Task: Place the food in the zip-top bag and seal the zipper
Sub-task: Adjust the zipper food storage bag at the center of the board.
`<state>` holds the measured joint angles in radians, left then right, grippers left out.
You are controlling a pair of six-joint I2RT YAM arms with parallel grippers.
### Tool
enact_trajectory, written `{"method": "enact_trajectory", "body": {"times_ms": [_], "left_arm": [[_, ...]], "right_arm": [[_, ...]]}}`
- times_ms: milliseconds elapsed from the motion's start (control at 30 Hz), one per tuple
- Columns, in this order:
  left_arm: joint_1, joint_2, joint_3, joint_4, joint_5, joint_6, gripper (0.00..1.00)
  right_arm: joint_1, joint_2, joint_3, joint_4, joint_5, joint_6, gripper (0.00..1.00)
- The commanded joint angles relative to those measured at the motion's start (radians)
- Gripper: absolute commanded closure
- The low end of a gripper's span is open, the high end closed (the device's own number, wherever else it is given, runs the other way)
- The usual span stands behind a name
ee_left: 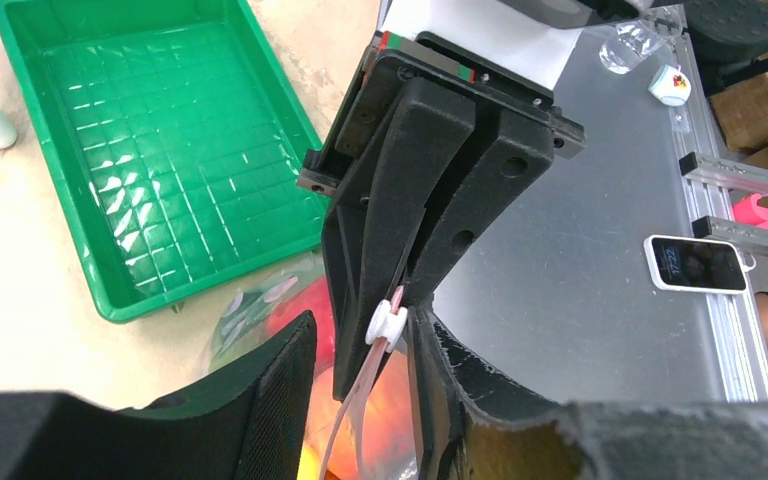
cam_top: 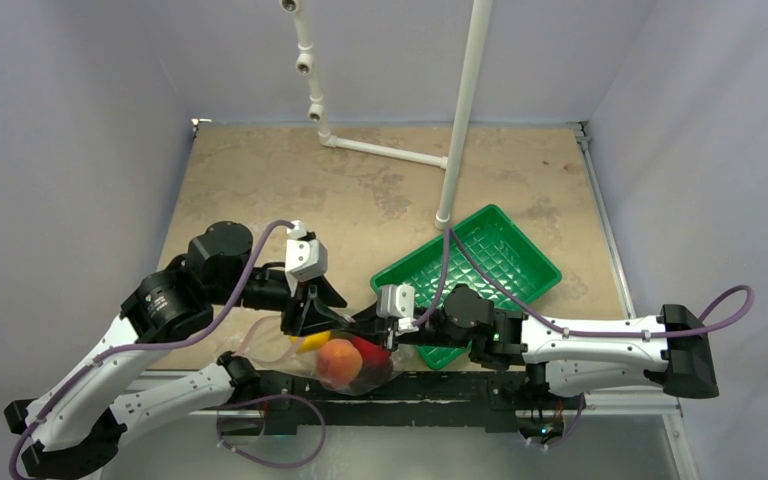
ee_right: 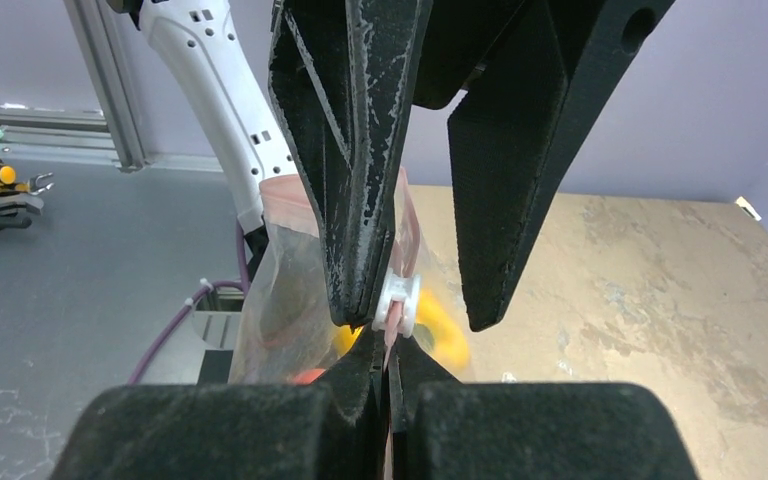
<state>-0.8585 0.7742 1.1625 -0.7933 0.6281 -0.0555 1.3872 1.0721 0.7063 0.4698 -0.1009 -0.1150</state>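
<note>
The zip-top bag (cam_top: 265,345), holding the food (cam_top: 339,362), lay lengthwise along the bench's (cam_top: 360,190) near edge. The right tool (ee_right: 387,360) clamped its zipper (ee_left: 358,395); the left tool (ee_right: 418,322) stood apart around it.

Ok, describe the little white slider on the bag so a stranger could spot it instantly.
Start at the green tray; below-left of it from overhead lies the clear zip-top bag of toy food. Follow its pink zipper strip to where the right gripper pinches it with shut jaws: the slider is the small white clip there, the only white piece on the strip.
</note>
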Motion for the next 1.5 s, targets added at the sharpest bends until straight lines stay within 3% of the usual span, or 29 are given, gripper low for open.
{"method": "enact_trajectory", "body": {"times_ms": [0,700,900,1067,1233,1367,1467], "left_arm": [[0.000,-0.010,-0.014,0.065,0.049,0.030,0.65],[0.000,-0.039,-0.052,0.096,0.094,0.033,1.00],[0.001,-0.046,-0.049,0.092,0.081,0.037,0.99],[-0.001,-0.041,-0.050,0.109,0.076,0.030,0.83],[0.000,-0.027,-0.050,0.113,0.077,0.031,0.75],[0.000,-0.024,-0.049,0.115,0.083,0.031,0.75],[0.001,-0.026,-0.049,0.105,0.087,0.033,0.81]], "right_arm": [[0.001,-0.020,0.000,0.052,-0.022,0.015,1.00],[0.001,-0.009,0.002,0.055,-0.023,0.034,1.00],[0.001,-0.011,0.001,0.056,-0.023,0.038,1.00],[0.002,-0.006,0.000,0.059,-0.026,0.038,1.00],[0.001,-0.010,-0.004,0.061,-0.026,0.041,1.00],[0.001,-0.016,-0.008,0.058,-0.024,0.045,1.00],[0.001,-0.021,-0.009,0.056,-0.022,0.047,1.00]]}}
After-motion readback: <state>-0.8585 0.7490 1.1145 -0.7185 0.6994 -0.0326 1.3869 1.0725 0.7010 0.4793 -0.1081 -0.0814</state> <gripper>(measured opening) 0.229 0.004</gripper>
